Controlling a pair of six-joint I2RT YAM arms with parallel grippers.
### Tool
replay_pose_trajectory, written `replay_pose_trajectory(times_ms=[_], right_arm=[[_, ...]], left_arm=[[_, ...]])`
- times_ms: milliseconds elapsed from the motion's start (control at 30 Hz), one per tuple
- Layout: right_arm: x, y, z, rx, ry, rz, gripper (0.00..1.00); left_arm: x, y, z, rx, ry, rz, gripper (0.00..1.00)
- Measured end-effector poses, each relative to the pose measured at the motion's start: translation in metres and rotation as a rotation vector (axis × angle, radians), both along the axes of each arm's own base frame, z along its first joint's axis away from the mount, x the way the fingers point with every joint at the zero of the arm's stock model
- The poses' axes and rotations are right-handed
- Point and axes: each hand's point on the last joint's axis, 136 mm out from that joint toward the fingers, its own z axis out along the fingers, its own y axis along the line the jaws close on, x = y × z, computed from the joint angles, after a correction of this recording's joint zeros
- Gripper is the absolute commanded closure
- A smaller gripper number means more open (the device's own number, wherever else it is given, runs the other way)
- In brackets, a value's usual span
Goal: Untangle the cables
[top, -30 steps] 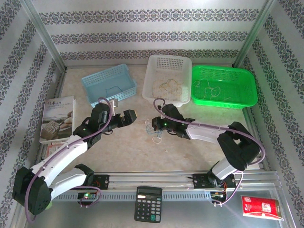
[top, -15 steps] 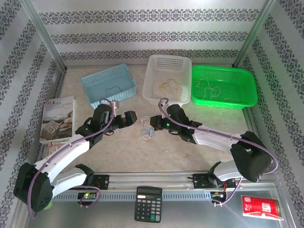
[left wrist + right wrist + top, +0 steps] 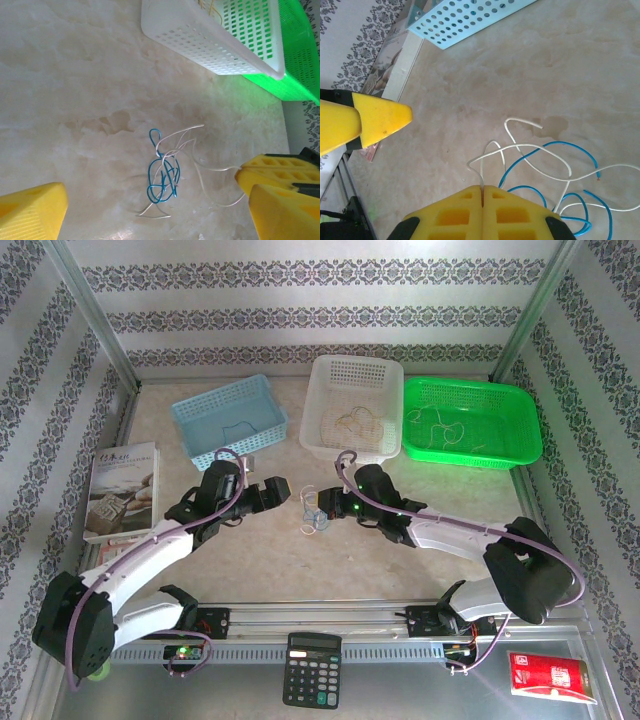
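A small tangle of thin blue and whitish cables (image 3: 312,522) hangs above the tabletop between the two grippers. In the left wrist view the tangle (image 3: 165,180) is a blue knot with whitish strands running off to the right. My right gripper (image 3: 322,504) is shut on a whitish strand; in its own view the closed fingertips (image 3: 482,189) pinch the white wire (image 3: 530,147) beside blue loops (image 3: 560,147). My left gripper (image 3: 283,490) stands open just left of the tangle, nothing between its fingers (image 3: 30,212).
At the back stand a blue basket (image 3: 245,443), a white basket (image 3: 312,400) and a green basket (image 3: 470,458), each holding thin wires. A book (image 3: 122,490) lies at the left. A calculator (image 3: 312,670) and a red packet (image 3: 552,676) sit at the near edge.
My right gripper has risen a little, lifting the tangle with it. The left gripper has shifted slightly closer to the tangle.
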Motion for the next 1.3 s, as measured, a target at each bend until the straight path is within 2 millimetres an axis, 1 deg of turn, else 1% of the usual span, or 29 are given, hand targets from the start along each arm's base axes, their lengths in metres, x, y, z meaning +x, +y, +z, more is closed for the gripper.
replay_pose_trajectory(times_ms=[100,200,367,467,600,733,1000,1167,1300], right_arm=[[0.001,-0.004,-0.005,-0.007,0.005,-0.011,1.00],[0.004,-0.007,-0.015,-0.027,0.018,-0.029,1.00],[0.009,-0.012,-0.050,-0.092,0.081,-0.057,1.00],[0.010,-0.015,-0.063,-0.117,0.108,-0.073,1.00],[0.014,-0.017,-0.064,-0.119,0.106,-0.097,1.00],[0.019,-0.019,-0.062,-0.113,0.099,-0.113,1.00],[0.021,-0.020,-0.061,-0.102,0.090,-0.120,1.00],[0.021,-0.020,-0.064,-0.105,0.098,-0.122,1.00],[0.022,-0.020,-0.064,-0.102,0.095,-0.122,1.00]], left_arm=[[0.000,-0.003,-0.006,-0.003,0.015,-0.011,0.15],[0.000,-0.006,-0.013,-0.004,0.037,-0.026,0.18],[-0.003,-0.012,-0.033,0.002,0.103,-0.061,0.26],[-0.005,-0.015,-0.045,0.006,0.142,-0.078,0.29],[-0.007,-0.017,-0.056,0.016,0.174,-0.094,0.33],[-0.006,-0.021,-0.063,0.027,0.192,-0.112,0.37],[0.005,-0.039,-0.070,0.046,0.208,-0.151,0.46],[0.009,-0.051,-0.072,0.056,0.205,-0.183,0.51],[0.012,-0.057,-0.075,0.059,0.205,-0.195,0.54]])
